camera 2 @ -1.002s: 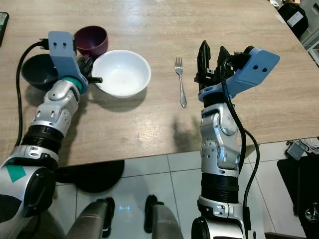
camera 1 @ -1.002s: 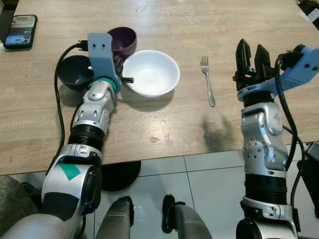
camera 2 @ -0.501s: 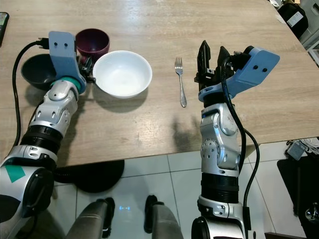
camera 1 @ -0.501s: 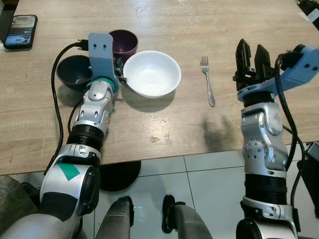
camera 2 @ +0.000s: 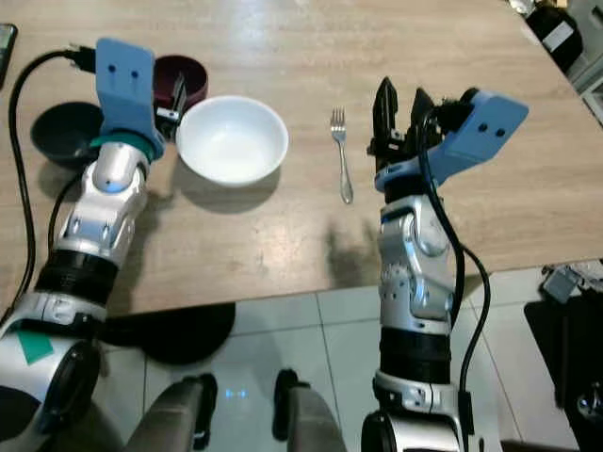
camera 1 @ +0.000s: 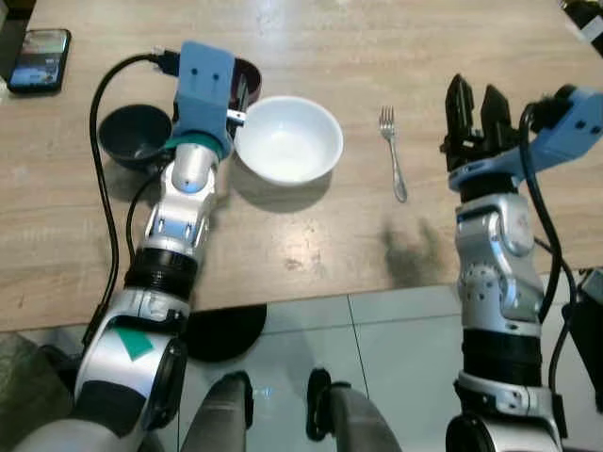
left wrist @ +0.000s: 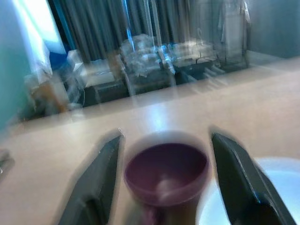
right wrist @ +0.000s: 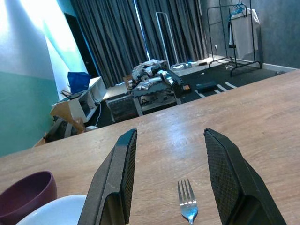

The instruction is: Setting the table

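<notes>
You've barely begun: your left gripper (left wrist: pixel 161 187), fingers apart, straddles the purple bowl (left wrist: pixel 165 172); white bowl (camera 1: pixel 288 138) and fork (camera 1: pixel 392 164) await, right gripper (right wrist: pixel 171 180) open, idle

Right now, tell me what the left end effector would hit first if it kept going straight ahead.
Most likely the purple bowl: it sits framed between the open fingers of the left end effector, though the blur leaves the gap unclear.

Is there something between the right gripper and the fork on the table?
Nothing visible. The right gripper hovers with open jaws, and the fork lies on bare table in line between them. The white bowl sits off to its left.
</notes>
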Controlling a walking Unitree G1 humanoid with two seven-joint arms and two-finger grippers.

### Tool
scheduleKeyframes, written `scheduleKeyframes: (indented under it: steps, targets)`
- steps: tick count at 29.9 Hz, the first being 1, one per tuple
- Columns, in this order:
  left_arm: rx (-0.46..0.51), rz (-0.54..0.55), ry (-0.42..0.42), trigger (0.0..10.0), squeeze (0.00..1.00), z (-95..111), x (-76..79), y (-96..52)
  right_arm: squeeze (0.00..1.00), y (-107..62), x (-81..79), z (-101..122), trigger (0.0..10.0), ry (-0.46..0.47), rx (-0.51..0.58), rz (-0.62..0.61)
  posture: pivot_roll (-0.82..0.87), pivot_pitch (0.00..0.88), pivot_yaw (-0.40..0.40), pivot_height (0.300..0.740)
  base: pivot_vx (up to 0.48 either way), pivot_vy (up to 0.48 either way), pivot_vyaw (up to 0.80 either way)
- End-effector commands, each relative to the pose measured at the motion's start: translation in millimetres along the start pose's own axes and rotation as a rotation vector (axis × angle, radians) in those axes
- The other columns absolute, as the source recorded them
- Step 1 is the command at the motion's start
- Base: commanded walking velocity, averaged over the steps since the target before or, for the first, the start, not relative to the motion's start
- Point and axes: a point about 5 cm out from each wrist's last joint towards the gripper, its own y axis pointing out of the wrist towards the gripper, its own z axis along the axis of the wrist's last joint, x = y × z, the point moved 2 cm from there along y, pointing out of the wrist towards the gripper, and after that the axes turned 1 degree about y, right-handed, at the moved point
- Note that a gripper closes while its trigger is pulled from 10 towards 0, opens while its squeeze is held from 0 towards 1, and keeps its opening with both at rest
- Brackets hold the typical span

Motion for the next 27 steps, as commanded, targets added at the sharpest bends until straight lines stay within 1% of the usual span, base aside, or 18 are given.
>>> scheduleKeyframes:
  steps: [1,2,5,7,10,13,14,15,16,21,22,27]
  targets:
    - [0.032,-0.009,0.012,10.0,0.0,4,3.2,-6.3,0.0,-2.0,1.1,-2,10.0,0.001,-0.001,-0.01,0.14,0.167,0.02,0.74,0.0,0.0,0.0]
    - [0.032,-0.009,0.012,10.0,0.0,4,3.2,-6.3,0.0,-2.0,1.1,-2,10.0,0.001,-0.001,-0.01,0.14,0.167,0.02,0.74,0.0,0.0,0.0]
    - [0.065,-0.041,0.011,10.0,0.0,9,7.5,-20.9,0.0,-2.7,-2.0,-4,10.0,0.002,-0.002,-0.007,0.15,0.17,0.024,0.74,0.0,0.0,0.0]
    - [0.065,-0.041,0.011,10.0,0.0,9,7.5,-20.9,0.0,-2.7,-2.0,-4,10.0,0.002,-0.002,-0.007,0.15,0.17,0.024,0.74,0.0,0.0,0.0]
    - [0.093,-0.066,0.007,10.0,0.0,15,10.8,-29.5,0.0,-3.9,-4.9,-5,10.0,-0.02,0.0,-0.001,0.17,0.171,0.021,0.74,0.0,0.0,0.0]
    - [0.099,-0.071,0.004,10.0,0.0,18,11.8,-31.6,0.0,-4.2,-5.9,-5,10.0,-0.027,0.0,0.0,0.17,0.171,0.021,0.74,0.0,0.0,0.0]
    - [0.11,-0.073,-0.005,10.0,0.0,22,13.2,-31.5,0.0,-4.0,-8.2,-5,10.0,-0.046,0.001,0.002,0.17,0.168,0.017,0.74,0.0,0.0,0.0]
    - [0.11,-0.073,-0.005,10.0,0.0,22,13.2,-31.5,0.0,-4.0,-8.2,-5,10.0,-0.046,0.001,0.002,0.17,0.168,0.017,0.74,0.0,0.0,0.0]
    - [0.127,-0.07,-0.027,10.0,0.0,30,15.7,-27.7,0.0,-2.7,-11.8,-7,10.0,-0.066,-0.001,0.001,0.16,0.164,0.014,0.74,0.0,0.0,0.0]
    - [0.138,-0.069,-0.055,10.0,0.0,36,18.3,-24.9,0.0,-1.7,-14.2,-7,10.0,-0.086,-0.002,0.0,0.16,0.162,0.012,0.74,0.0,0.0,0.0]
    - [0.149,-0.07,-0.071,10.0,0.0,41,21.2,-22.4,0.0,-0.9,-15.1,-8,10.0,-0.105,-0.01,-0.014,0.15,0.16,0.01,0.74,0.0,0.0,0.0]
    - [0.151,-0.074,-0.075,10.0,0.0,44,22.6,-22.1,0.0,1.5,-17.8,-7,10.0,-0.124,-0.019,-0.025,0.14,0.154,0.011,0.74,0.0,0.0,0.0]
